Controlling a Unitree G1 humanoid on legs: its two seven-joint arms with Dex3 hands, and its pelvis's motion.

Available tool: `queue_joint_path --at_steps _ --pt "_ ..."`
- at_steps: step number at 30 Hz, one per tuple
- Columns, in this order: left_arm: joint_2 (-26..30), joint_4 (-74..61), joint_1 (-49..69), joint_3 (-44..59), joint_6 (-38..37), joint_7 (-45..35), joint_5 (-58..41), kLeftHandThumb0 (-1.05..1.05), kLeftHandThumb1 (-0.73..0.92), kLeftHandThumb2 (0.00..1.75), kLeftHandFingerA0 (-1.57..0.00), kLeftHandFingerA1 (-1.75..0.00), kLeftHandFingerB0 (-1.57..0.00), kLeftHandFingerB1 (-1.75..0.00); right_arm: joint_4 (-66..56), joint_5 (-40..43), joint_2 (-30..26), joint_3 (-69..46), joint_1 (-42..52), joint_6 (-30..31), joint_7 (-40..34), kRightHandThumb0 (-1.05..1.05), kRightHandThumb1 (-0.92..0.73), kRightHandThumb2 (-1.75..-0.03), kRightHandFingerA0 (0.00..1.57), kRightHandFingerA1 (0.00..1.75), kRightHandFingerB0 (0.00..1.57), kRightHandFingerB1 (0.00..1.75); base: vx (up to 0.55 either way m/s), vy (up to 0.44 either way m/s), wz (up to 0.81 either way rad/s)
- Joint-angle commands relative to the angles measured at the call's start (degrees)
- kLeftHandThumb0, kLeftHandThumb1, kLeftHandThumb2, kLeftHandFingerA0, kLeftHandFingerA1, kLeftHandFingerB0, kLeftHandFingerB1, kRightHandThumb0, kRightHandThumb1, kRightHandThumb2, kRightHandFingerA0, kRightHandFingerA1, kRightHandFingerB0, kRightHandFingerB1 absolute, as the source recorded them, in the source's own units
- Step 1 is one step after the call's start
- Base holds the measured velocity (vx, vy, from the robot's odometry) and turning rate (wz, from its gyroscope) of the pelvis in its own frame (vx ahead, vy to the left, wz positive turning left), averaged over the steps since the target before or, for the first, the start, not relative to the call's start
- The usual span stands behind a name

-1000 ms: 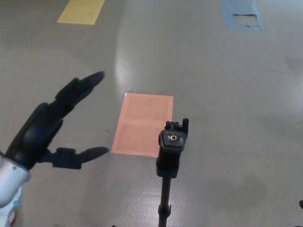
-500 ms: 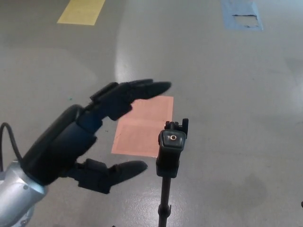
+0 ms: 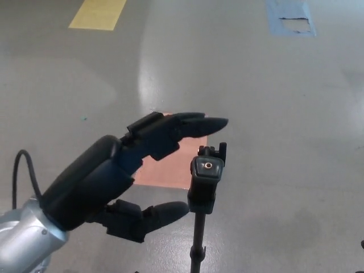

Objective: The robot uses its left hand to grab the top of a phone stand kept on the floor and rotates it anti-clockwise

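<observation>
Cut off at the bottom edge: the pole of the phone stand (image 3: 207, 183), its base and footing out of frame. Partly covered by the left hand (image 3: 108, 181): the far portion of the salmon floor patch (image 3: 183, 161) behind the stand. Cropped by the lower left corner: the silver forearm (image 3: 23, 242) and its black cable (image 3: 21, 170). Clipped by the top edge, far beyond the stand: the yellow floor marking (image 3: 98, 13) and the blue sheet (image 3: 290, 17). Too small to identify: a dark sliver (image 3: 362, 245) at the right edge.
</observation>
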Motion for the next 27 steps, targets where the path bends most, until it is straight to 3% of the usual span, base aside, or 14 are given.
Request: queue_joint_path --at_steps 1,5,27 --pt "-0.25 2.65 -2.28 -1.09 -0.27 -0.16 3.34 -0.18 0.46 0.55 -0.09 -0.27 -0.09 -0.28 0.44 -0.57 -1.21 -0.09 -0.33 0.07 0.32 -0.31 -0.64 -0.59 0.50 0.39 0.10 0.27 0.00 0.000 0.00" --pt "-0.90 4.26 -4.19 -1.73 0.06 0.13 4.33 -0.25 0.44 0.57 -0.09 -0.28 -0.09 -0.27 0.47 -0.38 -1.22 -0.36 -0.52 0.02 0.65 -0.30 -0.64 -0.60 0.45 0.38 0.10 0.24 0.00 0.000 0.00" --pt "-4.44 10.87 -11.85 -4.20 1.79 2.43 11.82 -0.33 0.43 0.58 -0.08 -0.28 -0.08 -0.26 0.01 -0.72 -1.09 -0.71 -1.22 0.14 0.96 -0.28 -0.65 -0.61 0.50 0.40 0.10 0.23 0.00 0.000 0.00"
